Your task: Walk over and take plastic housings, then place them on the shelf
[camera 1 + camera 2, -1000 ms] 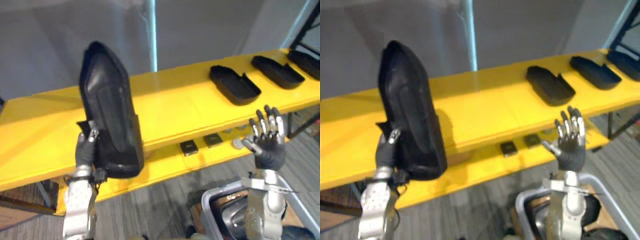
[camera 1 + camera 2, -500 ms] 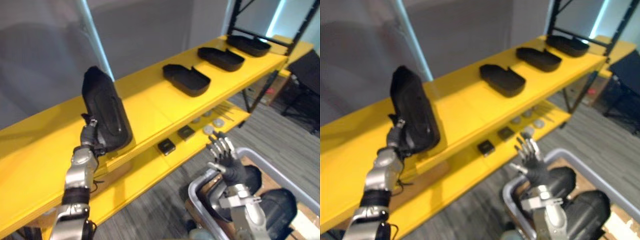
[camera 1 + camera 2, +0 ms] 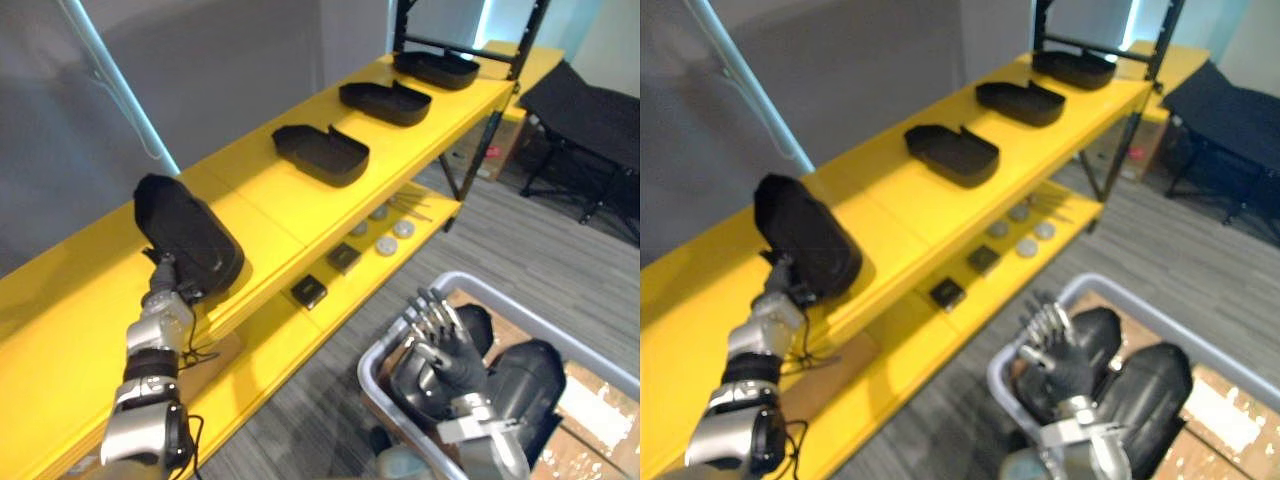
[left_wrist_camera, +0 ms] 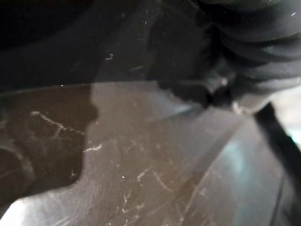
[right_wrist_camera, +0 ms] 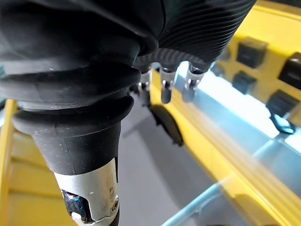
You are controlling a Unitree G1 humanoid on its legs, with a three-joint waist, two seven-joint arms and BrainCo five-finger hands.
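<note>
Nearest, the right hand (image 3: pixel 447 348) hovers with fingers spread and relaxed, holding nothing, over a grey bin (image 3: pixel 535 318) that contains dark housings (image 3: pixel 522 378). Farther off to the left, the left hand (image 3: pixel 163 290) is clamped on the lower end of a black plastic housing (image 3: pixel 186 233), which tilts above the front edge of the yellow shelf (image 3: pixel 250 205). Beyond, three more housings (image 3: pixel 320 153) lie spaced along the shelf.

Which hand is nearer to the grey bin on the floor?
Right. The right hand hangs open directly over the grey bin; the left hand is up at the yellow shelf, gripping a black housing, well away from it.
</note>
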